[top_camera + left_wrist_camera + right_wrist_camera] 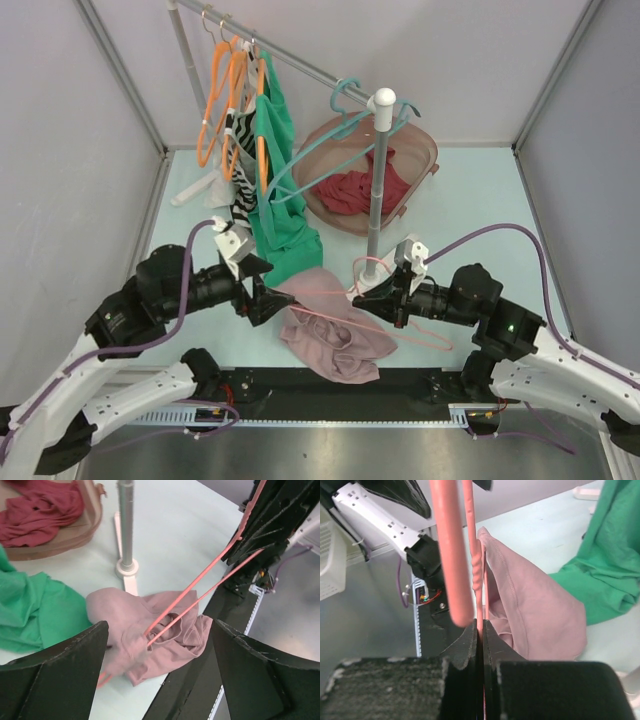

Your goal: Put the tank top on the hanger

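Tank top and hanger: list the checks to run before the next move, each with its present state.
1. Right pincer shut on the hanger: ok.
2. Left pincer open and empty, facing the tank top: ok.
3. Hanger tip reaches into the tank top's folds: ok. Whether it passes through a strap or neck opening: cannot tell.
4. Tank top hung on both hanger shoulders: not ok, it hangs from one end of the hanger.
5. Green garment apart from the tank top: cannot tell, it lies close beside.
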Action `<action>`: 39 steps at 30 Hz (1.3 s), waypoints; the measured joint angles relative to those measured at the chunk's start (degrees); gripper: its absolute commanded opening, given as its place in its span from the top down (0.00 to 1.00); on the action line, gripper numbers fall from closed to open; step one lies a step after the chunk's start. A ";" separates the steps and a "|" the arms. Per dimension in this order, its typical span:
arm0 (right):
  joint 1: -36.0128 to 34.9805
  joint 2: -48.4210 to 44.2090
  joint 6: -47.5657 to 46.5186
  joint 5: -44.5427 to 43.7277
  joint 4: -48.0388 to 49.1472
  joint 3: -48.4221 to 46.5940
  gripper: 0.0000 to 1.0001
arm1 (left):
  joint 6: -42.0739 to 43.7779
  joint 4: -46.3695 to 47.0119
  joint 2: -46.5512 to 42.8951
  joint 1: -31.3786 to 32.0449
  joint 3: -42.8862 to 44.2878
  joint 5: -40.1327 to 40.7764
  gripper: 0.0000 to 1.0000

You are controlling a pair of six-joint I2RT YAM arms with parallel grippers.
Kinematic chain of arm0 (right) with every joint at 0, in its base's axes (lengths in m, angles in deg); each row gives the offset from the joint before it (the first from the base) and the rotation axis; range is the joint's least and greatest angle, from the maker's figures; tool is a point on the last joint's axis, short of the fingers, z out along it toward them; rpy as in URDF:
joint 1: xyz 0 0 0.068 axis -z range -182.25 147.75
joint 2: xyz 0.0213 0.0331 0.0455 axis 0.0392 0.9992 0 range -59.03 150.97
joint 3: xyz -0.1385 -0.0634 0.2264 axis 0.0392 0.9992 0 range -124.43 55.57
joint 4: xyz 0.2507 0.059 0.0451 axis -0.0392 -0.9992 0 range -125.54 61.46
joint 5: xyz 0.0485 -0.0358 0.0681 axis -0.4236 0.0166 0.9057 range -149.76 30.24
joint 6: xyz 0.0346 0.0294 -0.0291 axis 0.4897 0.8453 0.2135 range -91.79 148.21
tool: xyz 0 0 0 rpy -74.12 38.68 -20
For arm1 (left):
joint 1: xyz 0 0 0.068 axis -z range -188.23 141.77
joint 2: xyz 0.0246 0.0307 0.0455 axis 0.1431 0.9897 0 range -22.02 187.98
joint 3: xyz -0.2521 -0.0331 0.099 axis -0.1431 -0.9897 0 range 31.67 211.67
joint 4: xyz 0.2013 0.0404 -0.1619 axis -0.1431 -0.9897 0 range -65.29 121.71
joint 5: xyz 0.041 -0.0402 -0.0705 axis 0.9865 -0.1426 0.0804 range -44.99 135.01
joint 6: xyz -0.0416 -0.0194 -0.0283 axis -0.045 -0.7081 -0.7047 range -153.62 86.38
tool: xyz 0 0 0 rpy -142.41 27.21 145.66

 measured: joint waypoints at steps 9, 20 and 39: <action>0.00 3.37 0.00 5.46 0.39 -0.63 1.00 | 2.62 6.82 5.77 0.04 -3.04 -10.62 0.15; 2.64 5.35 1.64 11.28 6.49 -0.63 1.00 | 2.80 12.50 9.03 1.16 -6.82 -18.14 0.41; 10.29 7.78 4.50 21.09 11.39 -0.22 0.79 | 6.05 17.79 9.33 1.49 -9.70 -25.33 1.00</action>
